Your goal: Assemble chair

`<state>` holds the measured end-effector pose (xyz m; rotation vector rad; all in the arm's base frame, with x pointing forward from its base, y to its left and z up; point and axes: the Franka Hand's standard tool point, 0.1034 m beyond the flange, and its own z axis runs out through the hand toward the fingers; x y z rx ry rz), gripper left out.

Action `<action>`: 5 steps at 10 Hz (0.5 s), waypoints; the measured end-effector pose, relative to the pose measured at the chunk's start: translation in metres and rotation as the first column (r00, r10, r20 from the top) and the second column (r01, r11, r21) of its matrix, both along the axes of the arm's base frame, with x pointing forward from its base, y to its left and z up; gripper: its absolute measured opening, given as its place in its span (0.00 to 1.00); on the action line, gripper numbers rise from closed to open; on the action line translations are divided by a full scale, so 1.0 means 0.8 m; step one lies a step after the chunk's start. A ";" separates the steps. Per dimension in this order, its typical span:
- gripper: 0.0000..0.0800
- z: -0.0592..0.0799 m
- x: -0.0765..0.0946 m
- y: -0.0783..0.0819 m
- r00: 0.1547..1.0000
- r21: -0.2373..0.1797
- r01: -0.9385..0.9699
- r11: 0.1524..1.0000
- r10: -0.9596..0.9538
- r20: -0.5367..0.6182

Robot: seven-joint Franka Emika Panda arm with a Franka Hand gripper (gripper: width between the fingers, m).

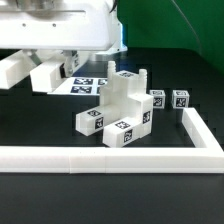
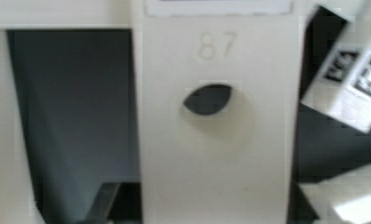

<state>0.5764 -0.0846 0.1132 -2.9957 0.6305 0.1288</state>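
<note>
Nearest in the exterior view, a long white border rail (image 1: 110,158) runs across the dark counter (image 1: 40,130) and turns back along the exterior view's right. Its left end is cut off by the picture's edge.

Just behind it, near the middle, stands the chair cluster (image 1: 120,108): chunky white pieces with black-and-white tags, pressed against each other, with a post rising at the back. How they join cannot be made out. Two small tagged blocks sit just beside the cluster on the exterior view's right.

Farther back lies the marker board (image 1: 88,86), partly hidden by the cluster and by what hangs over it. At the far left, two white bars (image 1: 14,70) (image 1: 50,74) show under the blurred white arm (image 1: 60,25), and the outer one is cut off. The gripper itself cannot be picked out there.

The wrist view is filled by a flat white piece (image 2: 217,150) with an oval hole and a faint raised number. Its ends lie outside the frame. The gripper (image 2: 217,205) stands partly open, with one dark finger (image 2: 114,200) against the edge of this piece and the other against the opposite edge, so it appears clamped on it. A tagged part (image 2: 356,75) shows blurred beside the piece, only partly in frame.
</note>
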 end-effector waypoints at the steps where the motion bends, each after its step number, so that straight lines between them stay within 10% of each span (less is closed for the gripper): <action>1: 0.36 0.010 0.001 0.014 0.997 0.003 0.080 0.997 -0.080 -0.015; 5: 0.36 0.040 0.012 0.040 0.931 0.004 0.362 0.932 -0.362 -0.040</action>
